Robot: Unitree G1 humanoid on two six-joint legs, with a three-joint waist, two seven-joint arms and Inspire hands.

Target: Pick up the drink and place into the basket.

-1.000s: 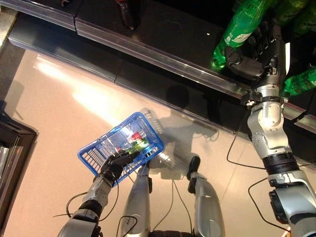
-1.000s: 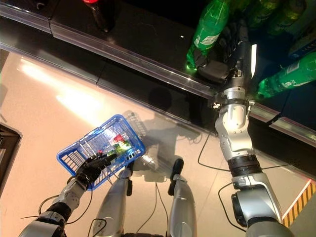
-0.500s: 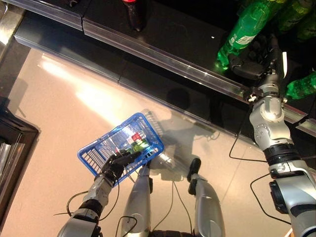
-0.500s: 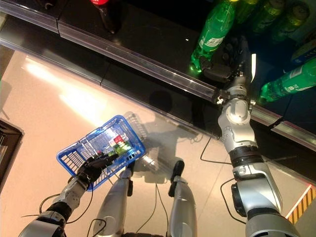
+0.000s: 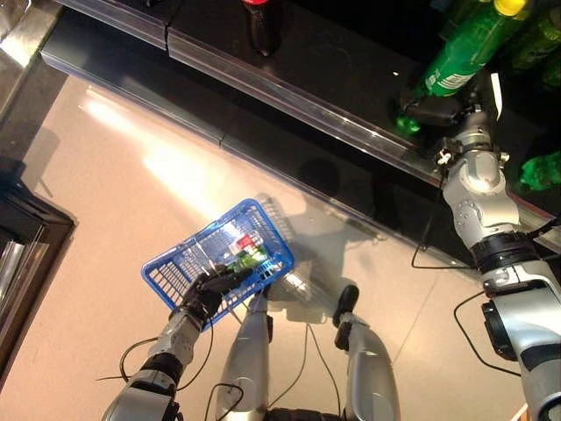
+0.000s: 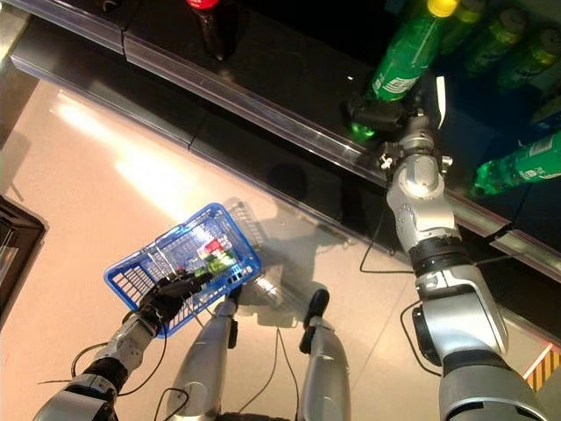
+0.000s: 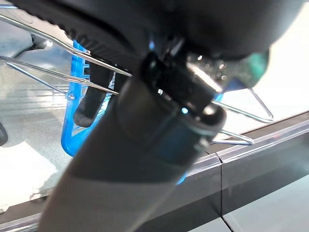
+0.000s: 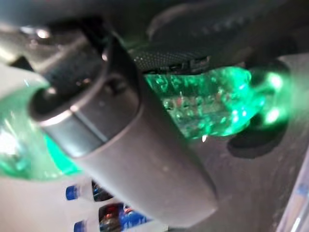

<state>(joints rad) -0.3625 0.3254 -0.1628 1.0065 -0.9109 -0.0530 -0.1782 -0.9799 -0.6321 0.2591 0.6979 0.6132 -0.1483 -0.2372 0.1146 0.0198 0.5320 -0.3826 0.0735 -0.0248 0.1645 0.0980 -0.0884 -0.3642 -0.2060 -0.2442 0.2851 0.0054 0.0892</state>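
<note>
Drink: green bottle [image 6: 405, 63] w/ yellow cap, stands on the dark shelf [image 6: 289, 74], far right. It is not in the basket yet.
R hand: right hand [image 6: 390, 112] is still open at the low part of the bottle; the wrist view shows its thumb [image 8: 125, 135] lying across the green plastic. I think it will hold low so the bottle stays straight up when it comes off the shelf.
L hand: left hand [image 5: 209, 292] has its fingers curled round the metal handles of the blue basket [image 5: 175, 267]. It holds the basket out over the floor, near left, prob. so the drink has a place to go.
In basket: a few small red + green things [image 5: 247, 250] lie there already. Can't tell what they are.
Gap: bottle and basket are well apart, so the arm has a long way to bring it down and left.
Other drinks: more green bottles [image 6: 524, 162] to the right on the shelf, and a dark bottle w/ red cap [image 6: 209, 22] far off to the left.
Surface: shelf is black w/ a shiny rail [image 6: 263, 118] on its front edge.
Room: pale shiny floor [image 5: 114, 202] w/ a bright patch of light on it; looks like a shop.
</note>
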